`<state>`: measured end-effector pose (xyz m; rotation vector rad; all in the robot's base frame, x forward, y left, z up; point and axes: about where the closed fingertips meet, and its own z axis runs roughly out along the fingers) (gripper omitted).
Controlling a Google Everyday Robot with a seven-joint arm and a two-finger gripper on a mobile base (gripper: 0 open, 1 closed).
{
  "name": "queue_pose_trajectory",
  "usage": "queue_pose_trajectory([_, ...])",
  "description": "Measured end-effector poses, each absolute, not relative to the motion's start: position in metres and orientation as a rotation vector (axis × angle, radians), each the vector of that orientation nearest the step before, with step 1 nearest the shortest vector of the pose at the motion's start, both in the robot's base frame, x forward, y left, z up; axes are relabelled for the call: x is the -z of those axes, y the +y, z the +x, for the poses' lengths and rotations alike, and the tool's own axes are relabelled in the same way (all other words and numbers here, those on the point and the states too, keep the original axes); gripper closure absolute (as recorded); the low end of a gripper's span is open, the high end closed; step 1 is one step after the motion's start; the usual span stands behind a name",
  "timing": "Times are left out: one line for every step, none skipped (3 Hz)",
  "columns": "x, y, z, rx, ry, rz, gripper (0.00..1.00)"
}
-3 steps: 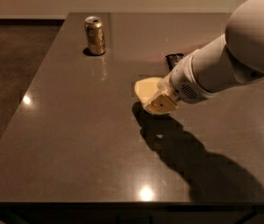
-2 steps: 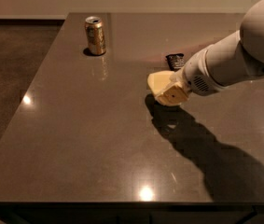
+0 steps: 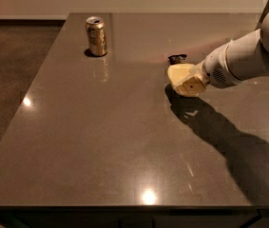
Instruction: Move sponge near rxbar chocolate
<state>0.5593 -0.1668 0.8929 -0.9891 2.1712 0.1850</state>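
Note:
The pale yellow sponge [image 3: 176,73] sits in my gripper [image 3: 185,83], which is opening a little above the table, with a shadow beneath. One cream finger [image 3: 191,85] with a dark dot shows in front of the sponge. The rxbar chocolate [image 3: 177,58], a small black bar, lies on the table just behind the sponge, partly hidden by it. My white arm [image 3: 241,61] reaches in from the right.
A gold drink can [image 3: 96,35] stands upright at the back left of the dark grey table [image 3: 100,137]. The table's left edge drops to a brown floor [image 3: 10,70]. The arm's shadow falls across the right front.
My gripper has carried the sponge to the right and farther back, closer to the black bar. The can and the bar have not moved.

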Motion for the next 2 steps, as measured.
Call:
queue_pose_trajectory([-0.8883, -0.1882, 0.5716, -0.160, 2.175, -0.949, 0.35])
queue_pose_trajectory([-0.8887, -0.1863, 0.5714, -0.161, 2.174, -0.952, 0.12])
